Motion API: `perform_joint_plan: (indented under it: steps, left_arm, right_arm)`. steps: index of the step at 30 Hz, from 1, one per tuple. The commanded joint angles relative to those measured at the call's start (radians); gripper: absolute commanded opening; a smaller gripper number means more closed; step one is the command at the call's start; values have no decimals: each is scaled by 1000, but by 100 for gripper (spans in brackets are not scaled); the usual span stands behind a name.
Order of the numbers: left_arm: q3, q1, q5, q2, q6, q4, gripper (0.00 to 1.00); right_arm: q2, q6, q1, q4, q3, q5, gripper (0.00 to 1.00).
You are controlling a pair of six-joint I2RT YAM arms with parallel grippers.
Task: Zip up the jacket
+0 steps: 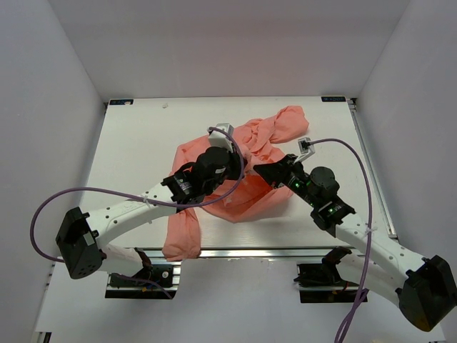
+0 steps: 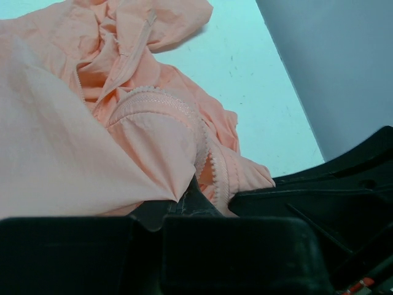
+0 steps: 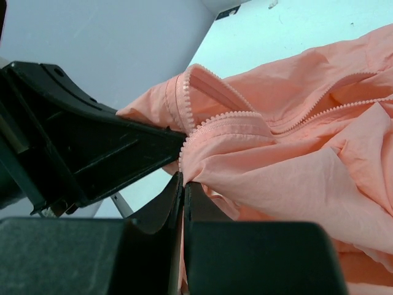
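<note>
Jacket [image 1: 239,200] fabric lies bunched in the middle of the desk [image 1: 143,143], one sleeve [image 1: 182,236] trailing toward the near edge and another fold reaching toward the far edge. It is open and crumpled, so the zipper edges are not lined up. That, I judge, is why both my hands meet at the same spot near its centre.

My left hand [image 2: 184,198] is pinched shut on a fold of the cloth just beside a run of zipper teeth [image 2: 166,98]. My right hand [image 3: 183,182] is clamped tight on the neighbouring fold, with the toothed edge curling right over its fingertips. The two hands sit almost touching, each one's dark body filling the side of the other's view.

Holding the front close to the teeth on both sides should let me pull the edge taut and find the slider, which I cannot see in any view. Thin cloth like this may slip from the pinch, or drag the whole garment along.
</note>
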Motion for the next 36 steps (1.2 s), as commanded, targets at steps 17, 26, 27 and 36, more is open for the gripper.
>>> perform_joint_plan:
  steps: [17,26,27,36]
  left_arm:
    - [-25,3,152,-92,17,63,0]
    - [-22,3,138,-88,49,63,0]
    - [-23,3,152,-77,48,71,0]
    - [24,3,317,-11,86,95,0]
  right_arm:
    - [55,35,-29,201,15,177,0]
    - [17,52,-41,254,-40,103,0]
    - [34,41,-41,268,-36,80,0]
    - [156,-58,-41,215,61,18,0]
